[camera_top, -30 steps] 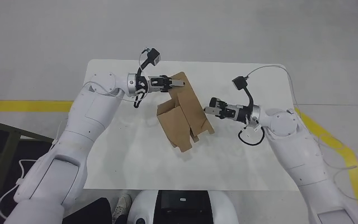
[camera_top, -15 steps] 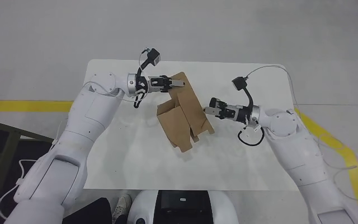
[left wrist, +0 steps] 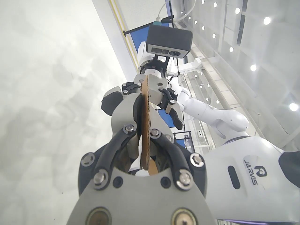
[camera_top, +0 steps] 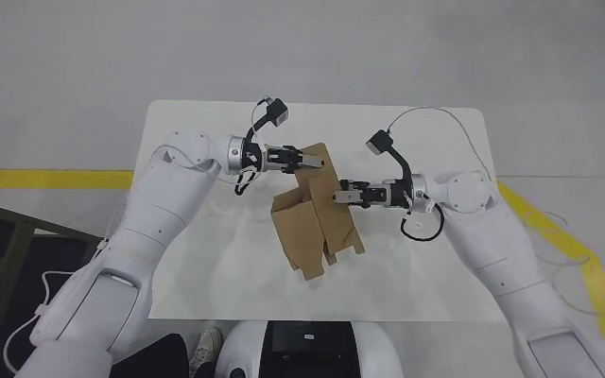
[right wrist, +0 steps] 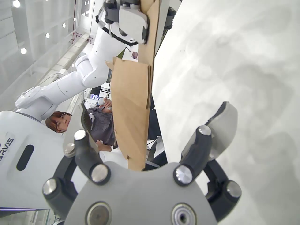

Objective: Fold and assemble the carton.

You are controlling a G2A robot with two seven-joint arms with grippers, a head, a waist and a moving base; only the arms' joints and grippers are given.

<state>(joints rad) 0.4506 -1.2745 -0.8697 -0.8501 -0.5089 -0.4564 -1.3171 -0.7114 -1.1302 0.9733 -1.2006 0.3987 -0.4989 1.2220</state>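
Left gripper (left wrist: 141, 111) closed (right gripper (right wrist: 154, 118) wide)

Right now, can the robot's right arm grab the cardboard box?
Probably yes. The right tool is open right beside the carton, with nothing between them. The left tool holds the carton's top flap.

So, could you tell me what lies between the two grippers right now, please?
The carton alone: in the top view the left gripper is shut on its far flap, and the right gripper, open, sits at its side edge.
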